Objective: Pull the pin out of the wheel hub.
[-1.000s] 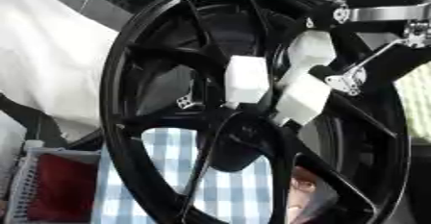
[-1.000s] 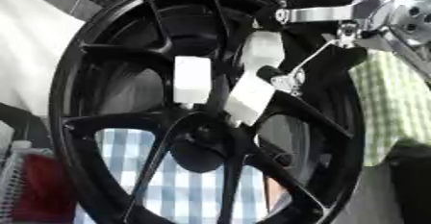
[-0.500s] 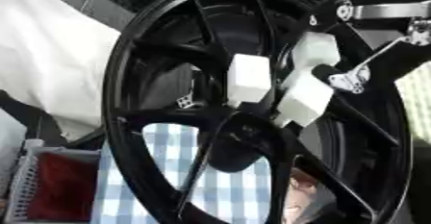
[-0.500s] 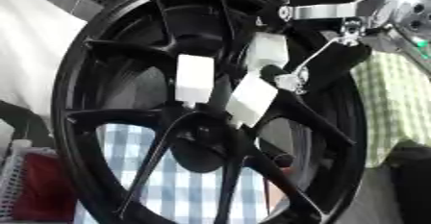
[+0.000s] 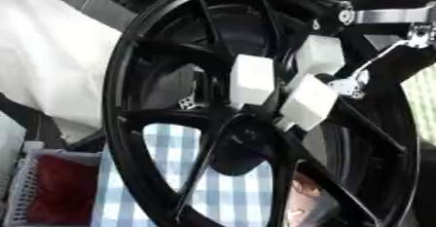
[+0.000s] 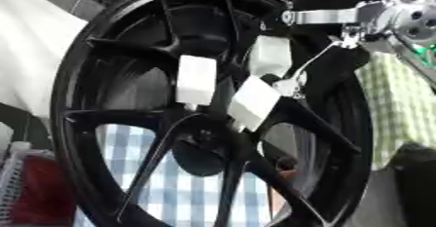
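The large black multi-spoke alloy wheel [image 5: 255, 123] fills both views, standing on its edge and leaning a little. Behind and below it lies a blue-and-white checked cloth [image 5: 183, 182], with a white mesh basket holding something dark red [image 5: 47, 197] at the lower left and white sheeting [image 5: 51, 60] at the upper left.

The robot's right hand [image 6: 255, 82], black with silver linkages and white-padded fingertips [image 6: 196, 80], comes in from the upper right. Its padded fingers stand apart just above the wheel's dark centre hub [image 6: 200, 148]. The dark wheel shows between the pads, but I cannot tell whether they have closed on anything. The left hand shows in neither view.

The pin itself I cannot make out. By my reading it sits in the hub region under or just below the pads, hidden by them or lost against the black metal.

The largest risk I see is the wheel itself: it stands upright, so a pull angled off the pin's axis could rock or tip it. Next, the spokes crowd the fingers, and a linkage might catch on one as the hand draws back. Smallest, the smooth pads could slip off a thin pin, or close on a spoke edge instead, leaving the pin seated.
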`<control>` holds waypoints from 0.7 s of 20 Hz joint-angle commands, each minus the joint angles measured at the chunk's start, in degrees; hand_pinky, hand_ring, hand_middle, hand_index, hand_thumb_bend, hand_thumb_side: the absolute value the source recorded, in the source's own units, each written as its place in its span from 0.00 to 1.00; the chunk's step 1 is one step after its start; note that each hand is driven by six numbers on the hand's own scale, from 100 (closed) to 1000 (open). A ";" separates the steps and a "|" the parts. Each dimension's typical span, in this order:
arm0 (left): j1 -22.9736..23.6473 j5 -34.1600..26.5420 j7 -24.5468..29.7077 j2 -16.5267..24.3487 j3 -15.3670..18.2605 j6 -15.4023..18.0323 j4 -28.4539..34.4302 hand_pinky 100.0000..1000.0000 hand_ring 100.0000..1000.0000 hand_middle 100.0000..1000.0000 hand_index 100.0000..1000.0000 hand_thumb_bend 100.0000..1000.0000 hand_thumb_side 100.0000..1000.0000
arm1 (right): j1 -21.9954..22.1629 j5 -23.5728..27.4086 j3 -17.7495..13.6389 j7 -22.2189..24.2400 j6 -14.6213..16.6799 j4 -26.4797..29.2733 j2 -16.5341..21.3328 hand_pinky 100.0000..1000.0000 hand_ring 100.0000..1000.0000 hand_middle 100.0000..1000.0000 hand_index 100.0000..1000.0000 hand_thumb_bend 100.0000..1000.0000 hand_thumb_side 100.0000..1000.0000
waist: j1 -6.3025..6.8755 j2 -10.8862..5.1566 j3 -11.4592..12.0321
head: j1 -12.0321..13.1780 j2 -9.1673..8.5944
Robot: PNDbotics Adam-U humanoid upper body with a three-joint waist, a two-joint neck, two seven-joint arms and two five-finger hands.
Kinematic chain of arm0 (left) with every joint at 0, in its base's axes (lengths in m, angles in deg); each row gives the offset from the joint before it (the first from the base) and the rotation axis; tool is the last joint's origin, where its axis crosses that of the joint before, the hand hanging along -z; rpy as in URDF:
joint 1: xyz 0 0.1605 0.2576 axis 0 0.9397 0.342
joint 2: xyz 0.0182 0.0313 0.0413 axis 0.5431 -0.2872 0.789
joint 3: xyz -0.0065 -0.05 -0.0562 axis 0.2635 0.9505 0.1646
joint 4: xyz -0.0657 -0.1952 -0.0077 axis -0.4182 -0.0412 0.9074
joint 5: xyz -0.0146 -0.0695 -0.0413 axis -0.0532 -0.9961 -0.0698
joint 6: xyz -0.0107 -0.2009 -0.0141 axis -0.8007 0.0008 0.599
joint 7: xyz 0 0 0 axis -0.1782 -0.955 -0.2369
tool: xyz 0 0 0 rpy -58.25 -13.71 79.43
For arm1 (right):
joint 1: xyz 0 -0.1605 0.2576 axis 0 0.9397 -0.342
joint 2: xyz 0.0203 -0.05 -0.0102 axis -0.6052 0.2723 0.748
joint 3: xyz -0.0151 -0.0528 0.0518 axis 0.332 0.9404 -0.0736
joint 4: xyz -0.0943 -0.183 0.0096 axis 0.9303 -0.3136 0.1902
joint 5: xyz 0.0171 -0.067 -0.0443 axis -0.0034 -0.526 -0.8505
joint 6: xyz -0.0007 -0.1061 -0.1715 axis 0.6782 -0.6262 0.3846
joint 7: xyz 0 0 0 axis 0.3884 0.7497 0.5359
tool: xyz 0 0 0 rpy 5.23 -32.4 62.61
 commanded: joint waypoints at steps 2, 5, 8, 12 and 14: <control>0.00 0.49 0.07 0.20 0.37 -0.19 0.93 0.85 0.73 0.67 0.80 0.00 0.74 | -0.24 -0.57 -1.16 -0.01 -0.58 0.35 1.58 0.88 0.88 0.70 0.86 0.15 0.26 | 0.54 -0.98 -0.17 | -0.11 -0.70; -0.01 0.64 0.08 0.14 0.34 -0.26 0.93 0.85 0.73 0.67 0.80 0.00 0.75 | -0.15 -0.17 -1.20 -0.11 -0.84 0.35 1.51 0.88 0.87 0.69 0.86 0.12 0.28 | 0.57 -0.95 -0.21 | -0.15 -0.68; -0.08 0.71 0.11 0.06 0.31 -0.27 0.93 0.85 0.73 0.67 0.80 0.00 0.75 | -0.15 0.09 -1.20 -0.28 -1.15 0.35 1.51 0.87 0.87 0.67 0.84 0.10 0.28 | 0.57 -0.90 -0.19 | -0.10 -0.64; 0.06 0.85 0.06 -0.08 0.35 -0.28 0.93 0.85 0.73 0.67 0.80 0.00 0.75 | 0.19 -0.20 -1.32 -0.36 -1.63 0.35 1.63 0.87 0.85 0.66 0.84 0.11 0.27 | 0.56 -0.85 -0.22 | -0.01 -0.59; 0.06 0.86 0.04 -0.10 0.35 -0.23 0.93 0.85 0.73 0.67 0.80 0.00 0.75 | 0.41 -0.51 -1.34 -0.15 -1.71 0.34 1.73 0.86 0.82 0.66 0.84 0.12 0.27 | 0.58 -0.86 -0.29 | 0.04 -0.59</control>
